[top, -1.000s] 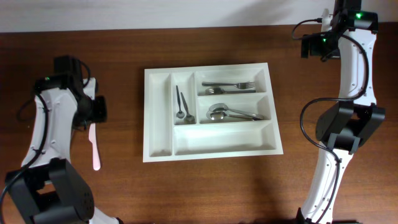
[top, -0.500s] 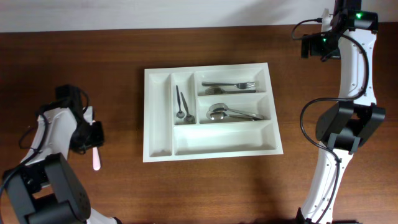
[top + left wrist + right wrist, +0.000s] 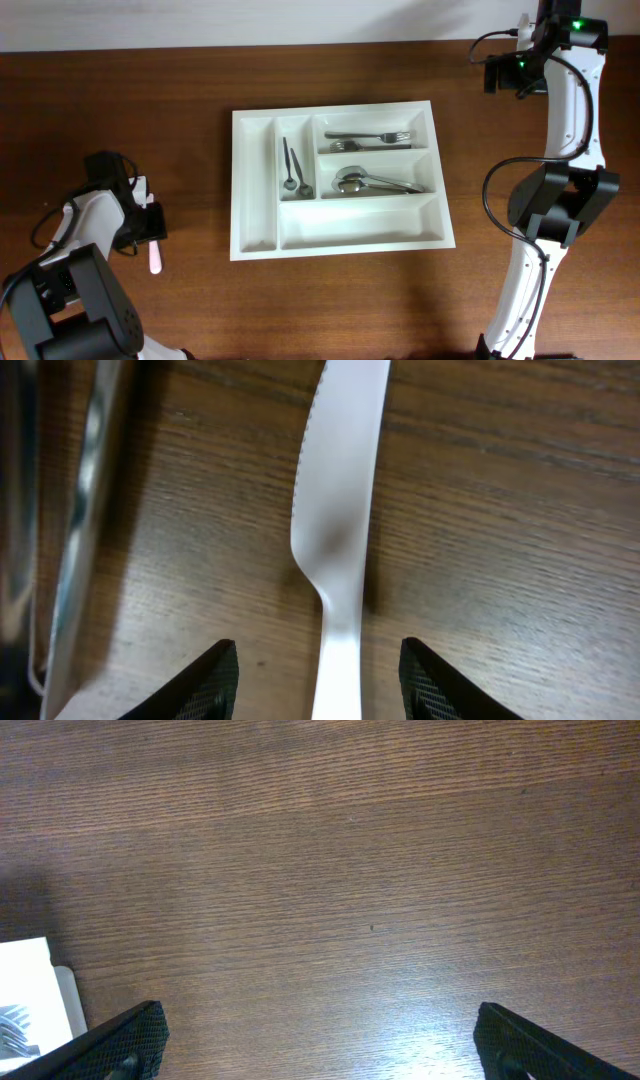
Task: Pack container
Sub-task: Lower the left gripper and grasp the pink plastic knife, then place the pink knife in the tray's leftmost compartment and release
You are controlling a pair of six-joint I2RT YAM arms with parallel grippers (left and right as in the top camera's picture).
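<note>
**Knife pickup in hand; grasp not yet made**

Nearest the robot, the left gripper (image 3: 325,680) hangs low over a pale knife (image 3: 335,510) that lies flat on the table (image 3: 180,310), well apart from the container and to its left. The wrist view shows the jaws standing apart, one fingertip on each side of the handle, with bare wood visible between each tip and the knife. Nothing is gripped.

Mid-table, the container (image 3: 238,180) sits square. Forks (image 3: 368,138) lie in its far wide compartment, spoons (image 3: 372,182) in the middle wide one, and two teaspoons (image 3: 294,168) in the inner narrow one. The outer narrow compartment and the near wide compartment are bare.

Farthest away, the right gripper (image 3: 325,1045) is parked above the far right corner of the table, jaws fully apart and holding nothing.

Assessment: the step in hand is the pickup of the knife. The next move calls for closing squarely on the thin handle, low enough to catch it off the wood, then lifting it and carrying it rightward to a free compartment.
</note>
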